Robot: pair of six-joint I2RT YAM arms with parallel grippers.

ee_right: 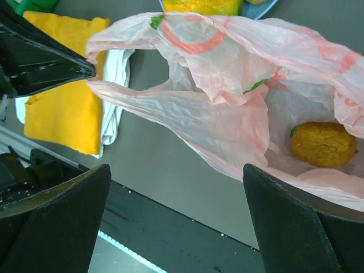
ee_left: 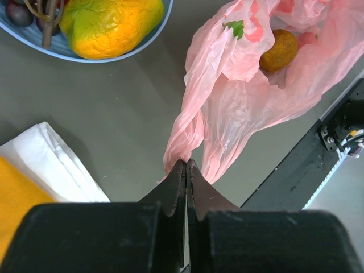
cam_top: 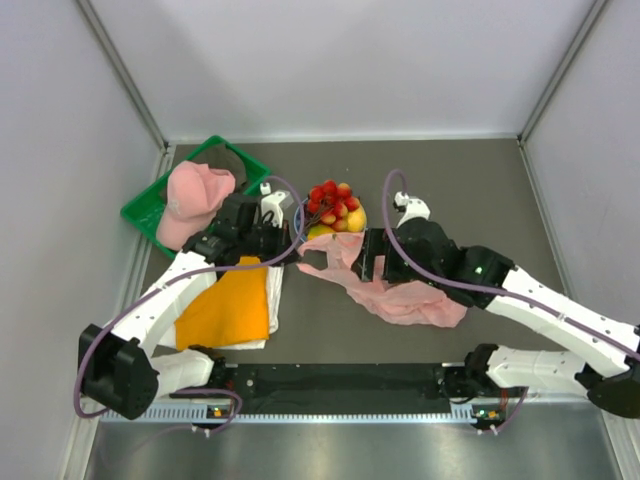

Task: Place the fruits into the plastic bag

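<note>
The light blue plate (cam_top: 352,228) holds several red fruits (cam_top: 332,200), a lemon (cam_top: 356,219) and an orange-yellow mango (cam_top: 320,232). In the left wrist view the mango (ee_left: 111,25) and dark grapes (ee_left: 20,11) lie on the plate (ee_left: 145,42). The pink plastic bag (cam_top: 405,295) lies just in front of the plate. My left gripper (cam_top: 296,258) is shut on the bag's handle edge (ee_left: 186,162). A brown-orange fruit (ee_left: 280,50) lies inside the bag (ee_right: 227,85) and also shows in the right wrist view (ee_right: 323,143). My right gripper (cam_top: 360,260) is open and empty over the bag's mouth (ee_right: 176,170).
A green basket (cam_top: 150,205) with a pink fabric cap (cam_top: 195,198) stands at the back left. A folded orange cloth (cam_top: 225,305) on a white cloth (cam_top: 274,290) lies front left. A black rail (cam_top: 340,385) runs along the near edge.
</note>
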